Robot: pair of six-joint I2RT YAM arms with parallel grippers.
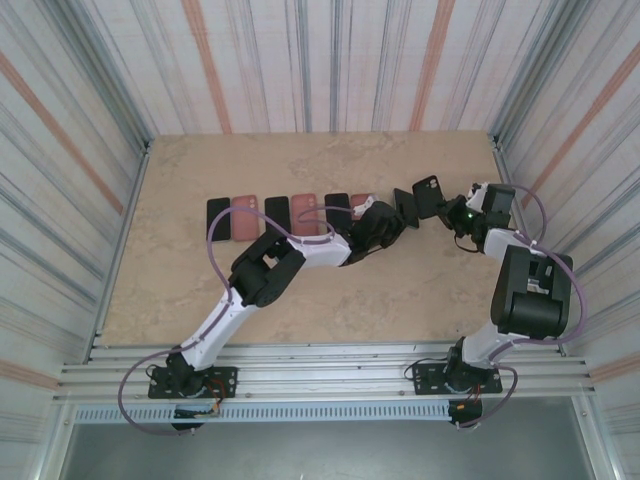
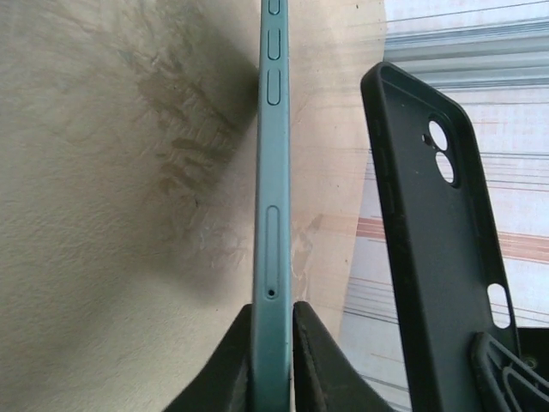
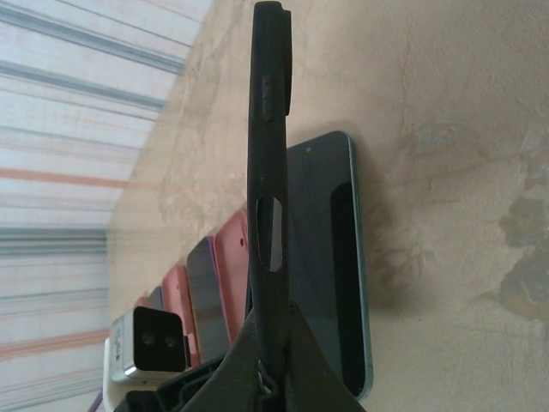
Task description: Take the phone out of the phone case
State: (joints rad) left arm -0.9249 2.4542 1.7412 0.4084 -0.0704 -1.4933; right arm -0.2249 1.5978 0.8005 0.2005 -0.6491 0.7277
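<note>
Beige marbled table [image 1: 400, 295], striped walls [image 1: 300, 60] around; from above, I see a row of phones [image 1: 290, 212] at 11 o'clock. Left wrist: my left fingers [image 2: 227, 382] pinch the teal phone [image 2: 271, 215] edge-on, black phone case [image 2: 437, 257] at 3 o'clock. Right wrist: my right fingers [image 3: 317, 378] clamp that case.

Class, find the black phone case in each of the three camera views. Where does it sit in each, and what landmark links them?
Top external: the black phone case is right of centre, towards the table's far edge.
Left wrist: the case is on the right side, tilted, with its camera holes visible.
Right wrist: the case is in the centre, edge-on and upright.
Shared landmark: the teal phone just beside it.
</note>
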